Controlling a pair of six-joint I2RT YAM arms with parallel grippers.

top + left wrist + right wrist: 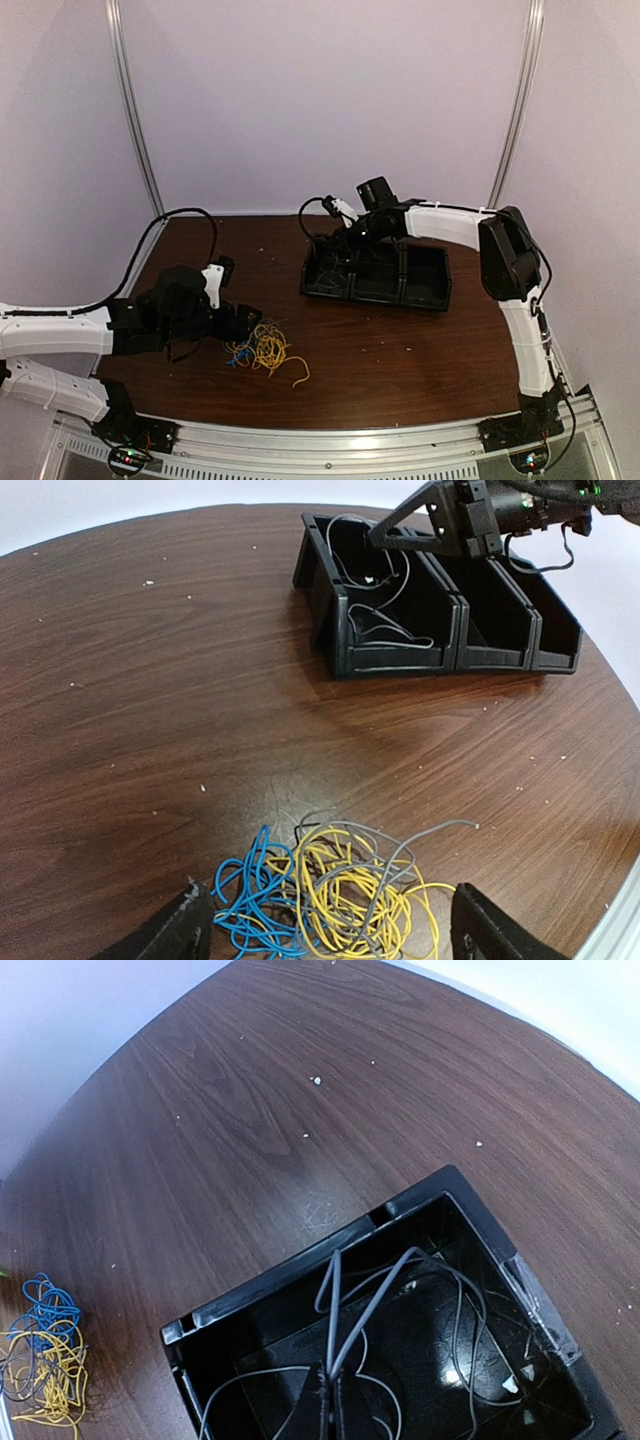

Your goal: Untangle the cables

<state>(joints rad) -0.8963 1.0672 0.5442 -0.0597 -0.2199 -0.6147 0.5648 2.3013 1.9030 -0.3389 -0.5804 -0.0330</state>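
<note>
A tangle of yellow cable (360, 890), blue cable (250, 895) and grey cable (400, 845) lies on the table near the front left; it also shows in the top view (262, 350) and the right wrist view (45, 1360). My left gripper (320, 935) is open just above it, a finger (180, 930) on each side. My right gripper (330, 1405) is shut on a pale grey cable (375, 1305) and holds it over the leftmost compartment of a black bin (300, 1270), where more grey cable lies.
The black bin (440, 300) has three compartments and stands at the back middle of the brown table (400, 360). The other two compartments (500, 610) look empty. Thick black arm cable (190, 215) arcs over the left back.
</note>
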